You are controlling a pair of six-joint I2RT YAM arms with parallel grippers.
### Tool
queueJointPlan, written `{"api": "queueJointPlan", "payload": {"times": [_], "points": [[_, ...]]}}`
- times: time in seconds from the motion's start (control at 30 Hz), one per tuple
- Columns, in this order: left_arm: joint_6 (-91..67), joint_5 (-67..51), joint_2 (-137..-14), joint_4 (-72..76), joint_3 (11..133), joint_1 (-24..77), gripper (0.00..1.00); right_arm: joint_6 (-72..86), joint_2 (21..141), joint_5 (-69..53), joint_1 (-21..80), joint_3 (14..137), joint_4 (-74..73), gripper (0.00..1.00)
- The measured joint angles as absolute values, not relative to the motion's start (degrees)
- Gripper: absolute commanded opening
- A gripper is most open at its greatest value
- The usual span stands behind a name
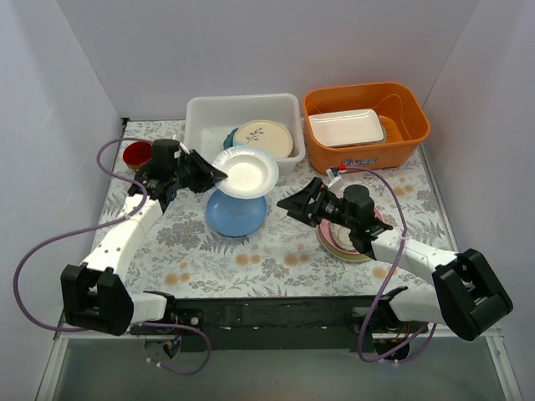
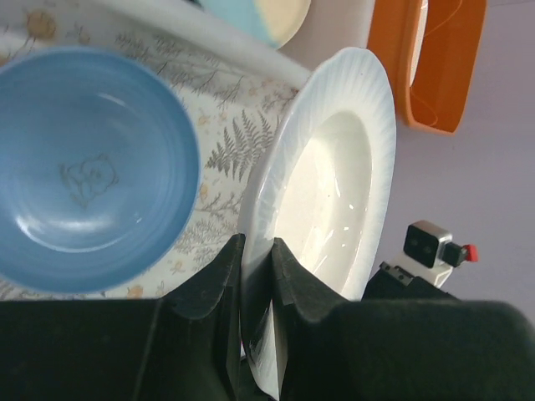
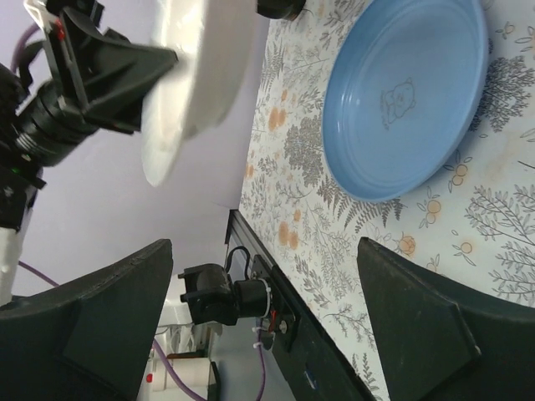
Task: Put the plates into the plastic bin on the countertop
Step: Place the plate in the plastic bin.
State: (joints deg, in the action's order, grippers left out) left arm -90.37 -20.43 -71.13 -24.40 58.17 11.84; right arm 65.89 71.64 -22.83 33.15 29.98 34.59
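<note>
The left gripper (image 1: 216, 174) has its jaws pinching the rim of the white plate (image 1: 247, 171), which is tilted above the surface (image 1: 276, 261), just in front of the bin (image 1: 199, 125). A blue plate (image 1: 236, 214) lies beneath it. The right gripper (image 1: 286, 204) hovers empty with its jaws spread, and its arm covers part of a plate stack (image 1: 336, 244). In the bin, a leaf-patterned plate (image 1: 263, 138) hides most of a teal plate (image 1: 228, 136).

a white plate (image 1: 245, 171) with a fluted rim hangs tilted above the countertop (image 1: 276, 255), its edge pinched in the left gripper (image 1: 219, 174). a light blue plate (image 1: 236, 212) with a faint bear drawing lies flat near the middle. a stack of plates (image 1: 334, 241), pink on top, sits towards the right edge. the plastic bin (image 1: 242, 99) at the far edge holds a cream leaf-patterned plate (image 1: 263, 138) overlapping a teal plate (image 1: 228, 136).
</note>
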Motion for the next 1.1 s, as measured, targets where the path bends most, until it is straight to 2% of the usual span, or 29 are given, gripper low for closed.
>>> {"api": "queueJointPlan", "payload": {"times": [0.23,0.83,1.1], "points": [[-86.59,-21.15,-86.15,-24.99,74.59,11.84,0.0,66.22,71.72,-23.24,31.88,26.39,36.05,0.98],[-85.41,-23.14,-121.51,-29.41,111.53,11.84,0.0,68.01,78.17,-26.04,31.16,26.35,42.48,0.98],[-87.35,-23.11,-129.95,-30.41,119.35,11.84,0.0,69.04,79.61,-27.18,31.05,26.33,45.04,0.98]]}}
